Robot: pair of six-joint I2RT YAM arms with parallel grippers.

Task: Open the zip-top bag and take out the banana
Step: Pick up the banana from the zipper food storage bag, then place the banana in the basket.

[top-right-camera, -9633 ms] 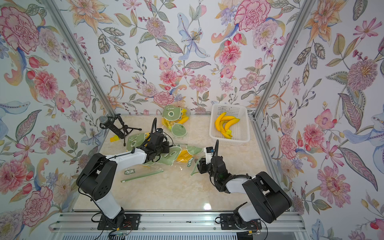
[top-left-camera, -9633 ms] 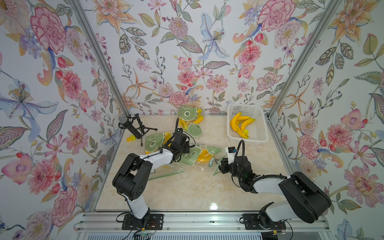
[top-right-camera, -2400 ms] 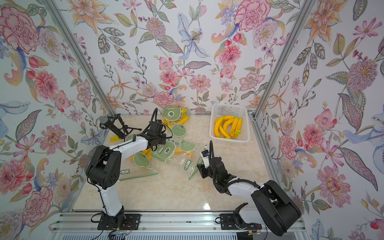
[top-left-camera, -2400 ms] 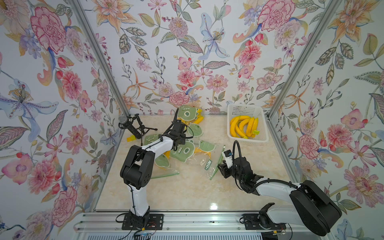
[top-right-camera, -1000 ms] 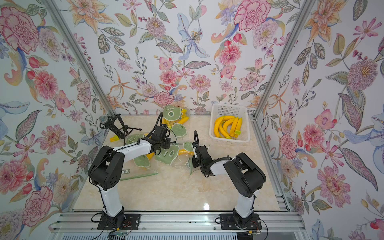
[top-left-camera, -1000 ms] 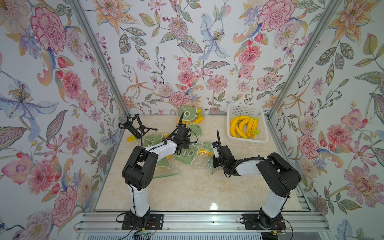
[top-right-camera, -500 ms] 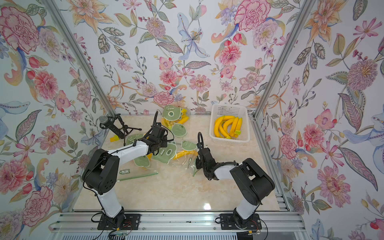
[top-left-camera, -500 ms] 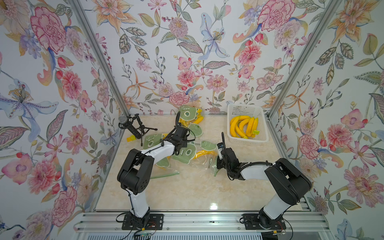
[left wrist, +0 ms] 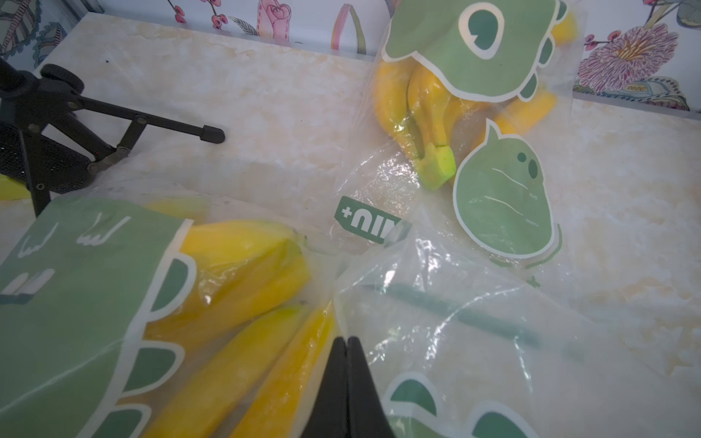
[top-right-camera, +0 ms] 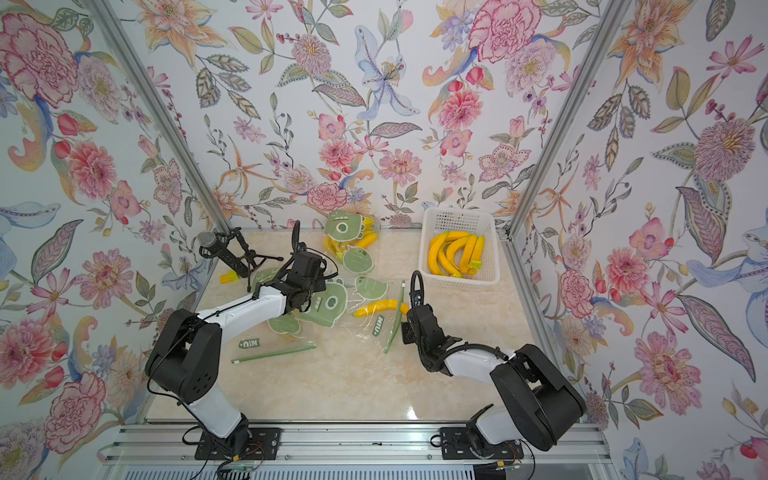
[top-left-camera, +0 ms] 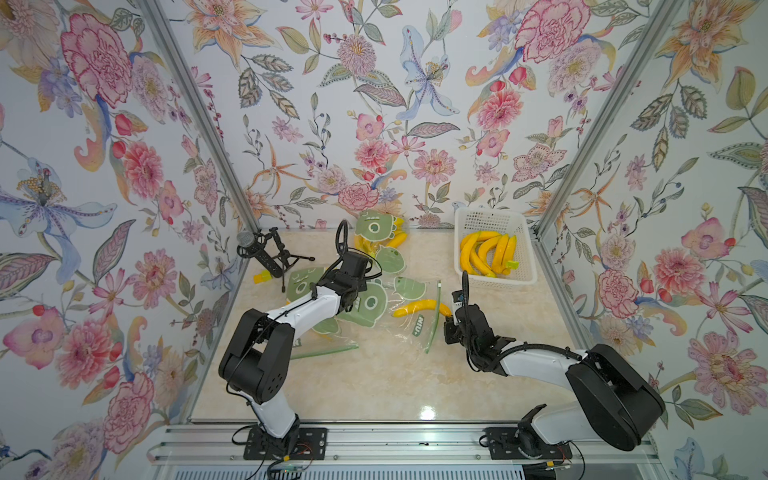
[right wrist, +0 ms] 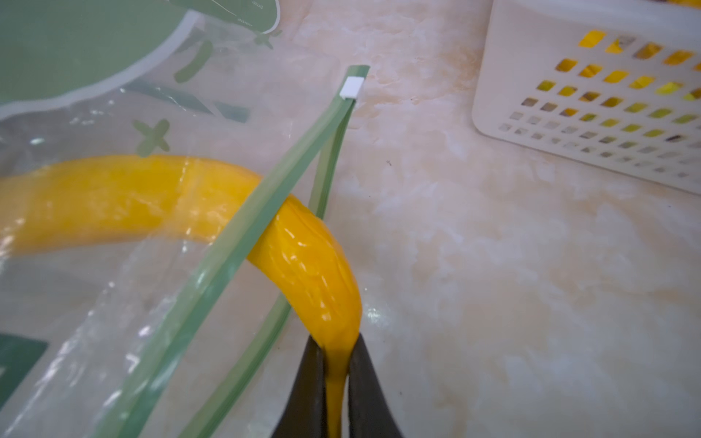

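Observation:
The yellow banana lies half out of the clear zip-top bag in the middle of the table. In the right wrist view the banana passes between the bag's parted green zip strips. My right gripper is shut on its thin end, outside the bag's mouth. My left gripper is shut, and it pinches the clear film at the far end of that bag.
A white basket with several bananas stands at the back right. Two more printed bags of bananas lie at the back and under my left arm. A black microphone tripod stands at the back left. The flat mouth end of the bag under my left arm lies front left.
My right gripper closed on the banana's end and drew back to the right, pulling that end out through the bag's mouth. The left gripper stayed shut and rose a little and moved sideways.

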